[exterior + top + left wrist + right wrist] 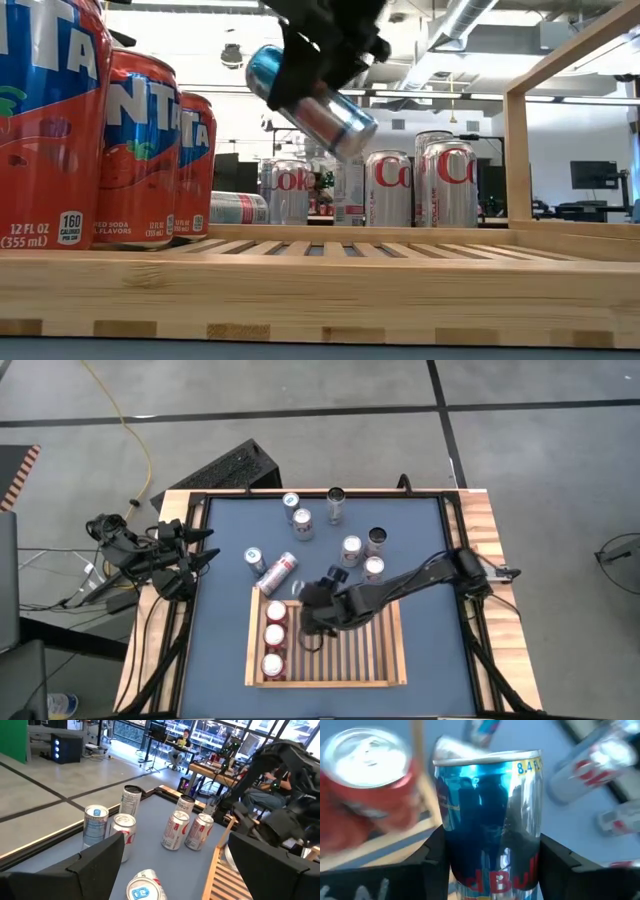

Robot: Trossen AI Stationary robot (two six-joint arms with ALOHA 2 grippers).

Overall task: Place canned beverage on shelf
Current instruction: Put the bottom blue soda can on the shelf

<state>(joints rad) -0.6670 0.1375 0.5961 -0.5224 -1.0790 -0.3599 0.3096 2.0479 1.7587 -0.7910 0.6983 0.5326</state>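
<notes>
The shelf (392, 650), a light-wood slatted tray with a low rim, holds three red cans (274, 637) standing in a row against its left wall; the other slats are bare and offer open room toward its right side. The right gripper (308, 603) hangs over the shelf's far left corner, beside the farthest red can, its fingers clamped on a slim blue and silver can (312, 103). That can is tilted and lifted clear above the slats, its shiny body carrying red lettering. Beyond the shelf's far rim, silver cans (352, 550) stand loosely scattered on the blue tabletop (225, 630), and one can (277, 573) lies on its side near the corner. The left gripper (200, 547) waits with fingers spread, well left of the shelf at the table's edge.
</notes>
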